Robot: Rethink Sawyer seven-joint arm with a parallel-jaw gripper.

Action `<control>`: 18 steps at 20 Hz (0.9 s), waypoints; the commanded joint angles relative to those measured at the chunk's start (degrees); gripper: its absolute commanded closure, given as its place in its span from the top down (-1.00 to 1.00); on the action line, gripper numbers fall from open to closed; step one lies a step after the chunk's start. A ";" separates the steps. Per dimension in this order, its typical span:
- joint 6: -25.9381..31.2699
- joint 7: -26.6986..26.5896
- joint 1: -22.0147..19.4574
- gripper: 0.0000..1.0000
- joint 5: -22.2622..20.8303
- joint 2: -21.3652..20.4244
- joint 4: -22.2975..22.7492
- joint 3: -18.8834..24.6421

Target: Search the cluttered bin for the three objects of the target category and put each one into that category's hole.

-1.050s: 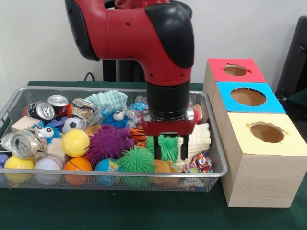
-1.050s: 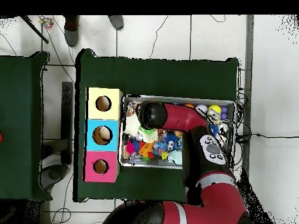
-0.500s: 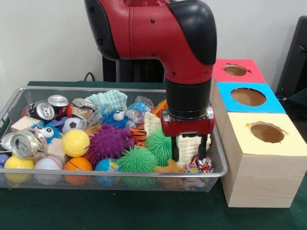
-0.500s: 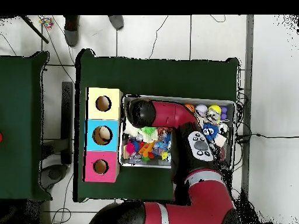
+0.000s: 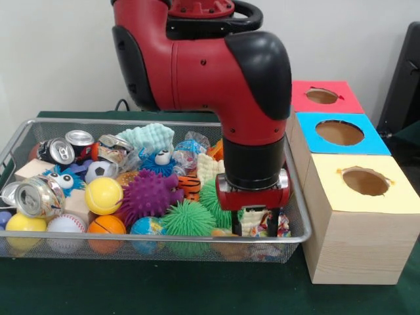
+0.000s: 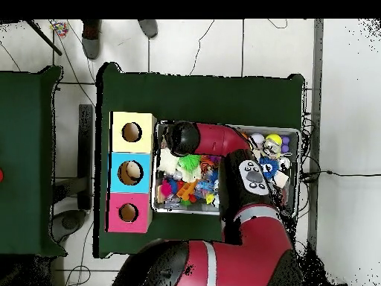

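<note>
red and black, the arm (image 5: 216, 85) comes down into the near right corner of the wire basket (image 5: 20, 141), the end next to the boxes. its gripper (image 5: 254, 221) hangs low among the toys, the two dark fingers standing apart on either side of a small multicoloured ball (image 5: 274, 224) and a pale foam piece (image 5: 252, 220). i cannot tell whether they touch either one; nothing looks pinched between them yet. my guess is the arm is placed this low so it can close on something in that corner, but which category is wanted is not shown, so the target stays uncertain.

the basket is crowded. at its left end lie crushed cans (image 5: 39, 197), with three more cans (image 5: 65, 147) farther back. a yellow tennis ball (image 5: 104, 195), a small basketball (image 5: 106, 225) and a white baseball (image 5: 65, 224) sit toward the near rim. a purple spiky ball (image 5: 149, 195) rests in the middle, with green spiky balls (image 5: 187, 218) just beside it and a striped orange toy (image 5: 189, 187) between them.

three boxes stand in a row touching the basket's right side: a yellow box (image 5: 364, 216) nearest, a blue box (image 5: 341, 134) behind it, a red box (image 5: 321, 97) farthest. each has a round hole on top, and from here each hole looks empty. in the overhead view the arm (image 6: 223, 149) covers much of the basket (image 6: 290, 132).
</note>
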 commanded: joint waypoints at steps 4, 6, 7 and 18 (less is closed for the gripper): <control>1.48 -4.92 -5.91 1.00 -3.26 7.19 -5.31 5.15; 0.96 -5.14 -6.68 1.00 -3.83 6.83 -4.32 5.59; 0.68 -5.18 -7.12 1.00 -4.17 6.41 -3.59 5.76; 0.98 -7.52 -11.54 1.00 -6.44 3.32 0.85 8.37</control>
